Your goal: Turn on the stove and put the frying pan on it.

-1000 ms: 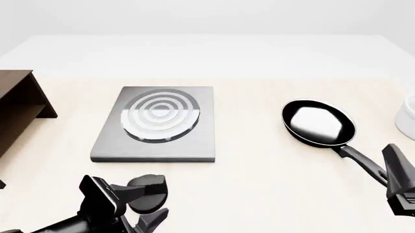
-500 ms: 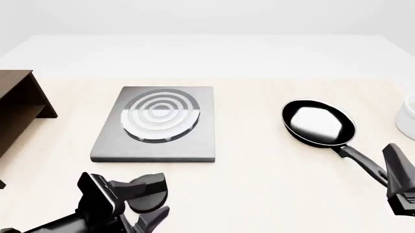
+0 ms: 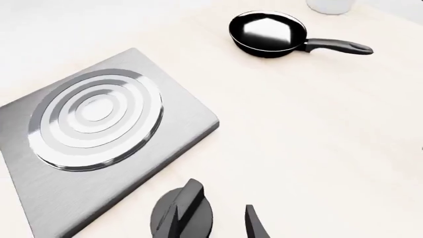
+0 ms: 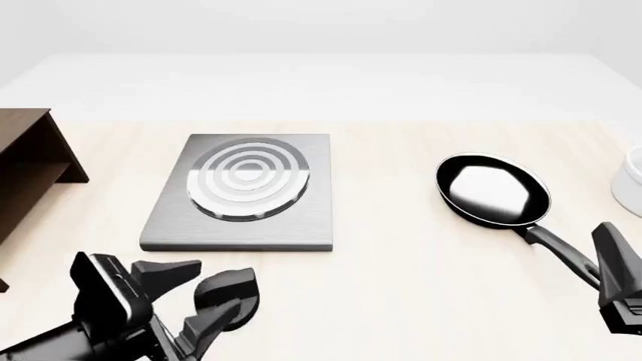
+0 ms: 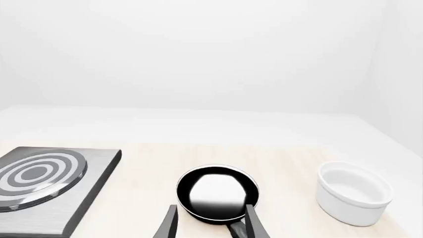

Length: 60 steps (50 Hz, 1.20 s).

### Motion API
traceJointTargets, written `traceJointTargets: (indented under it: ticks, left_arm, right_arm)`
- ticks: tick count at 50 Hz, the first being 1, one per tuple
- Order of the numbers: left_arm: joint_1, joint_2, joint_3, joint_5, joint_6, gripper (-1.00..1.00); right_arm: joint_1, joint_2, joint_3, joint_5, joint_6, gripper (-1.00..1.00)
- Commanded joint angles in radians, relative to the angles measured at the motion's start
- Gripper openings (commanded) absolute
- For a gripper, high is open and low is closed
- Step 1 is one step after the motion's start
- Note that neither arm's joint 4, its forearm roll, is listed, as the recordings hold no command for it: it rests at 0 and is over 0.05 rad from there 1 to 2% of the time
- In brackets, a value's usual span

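Observation:
The stove is a grey slab with silver burner rings, left of the table's middle; it also shows in the left wrist view and the right wrist view. Its black oval knob lies on the table in front of it. My left gripper is open, its fingertips at the knob. The frying pan sits to the right, its handle pointing at my right gripper. That gripper is open with the handle between its fingers, short of the pan.
A brown wooden cabinet stands at the left edge. A white bowl sits at the right edge beyond the pan; it also shows in the right wrist view.
My left gripper has drawn back to the left, with its fingers spread wider. The knob, pan and right arm have stayed put.

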Motion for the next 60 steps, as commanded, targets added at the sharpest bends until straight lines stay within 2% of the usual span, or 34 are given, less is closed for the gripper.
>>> traceJointTargets:
  ticks: [1,9,23,26,41,46,52,53,57,60]
  left_arm:
    - [0.1,-0.316,0.004,0.21,0.023,1.0]
    - [0.189,-0.491,0.001,0.339,0.043,1.0]
    - [0.3,-0.615,0.042,0.391,0.028,1.0]
    - [0.343,-0.694,0.043,0.447,-0.007,1.0]
    - [0.494,-0.871,0.043,0.581,0.013,1.0]
    - [0.537,-0.953,0.043,0.638,-0.007,1.0]
    - [0.589,-0.965,0.043,0.642,-0.024,1.0]
    - [0.63,-0.965,0.043,0.652,-0.019,1.0]
    - [0.65,-0.967,0.043,0.625,-0.041,1.0]
    - [0.653,-0.967,0.043,0.628,-0.03,1.0]
  right_arm:
    - [-0.001,0.0,0.002,0.002,0.005,1.0]
    - [-0.001,0.0,0.001,0.002,0.005,1.0]
    - [-0.001,0.0,0.0,0.005,0.005,1.0]
    - [-0.001,0.0,0.001,0.005,0.005,1.0]
    - [-0.001,0.0,0.002,0.006,-0.001,1.0]
    - [0.003,0.0,0.004,0.006,-0.011,1.0]
    - [0.007,0.0,0.005,0.008,-0.017,1.0]
    - [0.009,0.001,0.006,0.008,-0.02,1.0]
    - [0.009,0.001,0.008,0.01,-0.024,1.0]
    - [0.007,0.001,0.008,0.01,-0.026,1.0]
